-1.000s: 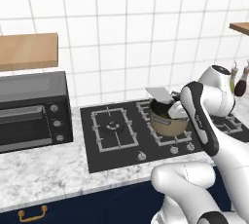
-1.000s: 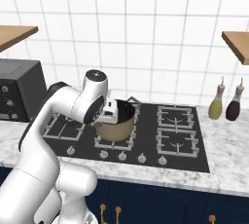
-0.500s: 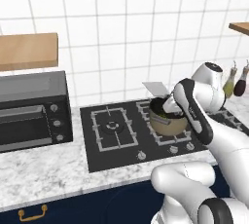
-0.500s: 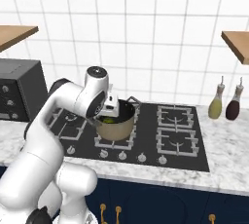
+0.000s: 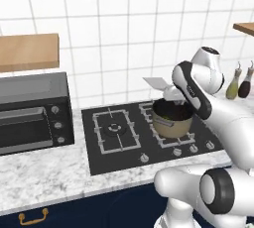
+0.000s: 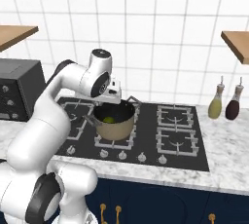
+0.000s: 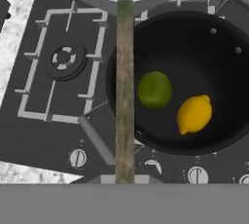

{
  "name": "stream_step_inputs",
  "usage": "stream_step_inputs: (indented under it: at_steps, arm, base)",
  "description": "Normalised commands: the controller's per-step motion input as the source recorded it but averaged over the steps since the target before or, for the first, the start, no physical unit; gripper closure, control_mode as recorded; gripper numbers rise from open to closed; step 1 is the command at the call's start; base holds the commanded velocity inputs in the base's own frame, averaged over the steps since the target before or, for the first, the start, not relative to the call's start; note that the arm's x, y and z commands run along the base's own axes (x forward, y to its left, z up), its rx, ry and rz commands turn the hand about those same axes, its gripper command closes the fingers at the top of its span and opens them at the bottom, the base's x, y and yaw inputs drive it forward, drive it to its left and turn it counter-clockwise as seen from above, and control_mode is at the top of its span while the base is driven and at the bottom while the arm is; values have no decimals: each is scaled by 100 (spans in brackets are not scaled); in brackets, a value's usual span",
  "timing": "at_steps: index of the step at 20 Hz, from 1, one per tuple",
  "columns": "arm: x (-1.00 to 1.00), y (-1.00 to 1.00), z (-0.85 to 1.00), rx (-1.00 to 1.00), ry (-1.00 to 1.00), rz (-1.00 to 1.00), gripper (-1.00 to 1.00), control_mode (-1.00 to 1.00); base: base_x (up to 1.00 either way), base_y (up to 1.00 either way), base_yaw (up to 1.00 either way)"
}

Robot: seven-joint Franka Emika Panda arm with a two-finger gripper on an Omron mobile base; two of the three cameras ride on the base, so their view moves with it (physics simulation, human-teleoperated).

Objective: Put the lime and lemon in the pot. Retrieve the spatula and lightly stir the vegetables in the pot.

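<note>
Your gripper [image 5: 174, 94] is clamped on the spatula [image 7: 125, 86], hanging above the far left rim of the pot [image 5: 172, 121]. The spatula's pale blade [image 5: 155, 83] sticks out to the left of the hand, up above the hob [image 5: 119, 138], well clear of the pot's inside. In the hand view the handle runs straight up the middle, blade at the top, crossing the pot's left edge.

Pot sits on the near burner of the hob, second from the left. Inside it you've got the lime [image 7: 154, 89] and the lemon [image 7: 194, 114] just beside each other on the dark bottom, lime closer to the handle line; can't tell if they touch. From the right base view a bit of green-yellow [image 6: 110, 119] shows inside the pot.

A toaster oven [image 5: 31, 110] stands on the counter left of the hob, and two bottles [image 6: 225, 103] stand far right.
</note>
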Motion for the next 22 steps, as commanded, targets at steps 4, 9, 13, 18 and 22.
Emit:
stream_step_inputs:
  at_steps: [4, 9, 13, 18, 22]
  arm:
    - [65, 0, 0, 25, 9, -25, 100, -100]
    - [11, 6, 4, 42, 38, -49, 100, -100]
    - [0, 9, 8, 49, 32, -52, 100, -100]
    - [0, 6, 19, 42, 33, -43, 100, -100]
    - [-7, 26, 15, 25, 5, -33, 100, -100]
  base:
    - [0, 0, 0]
    - [0, 0, 0]
    - [0, 0, 0]
    - [0, 0, 0]
    - [0, 0, 0]
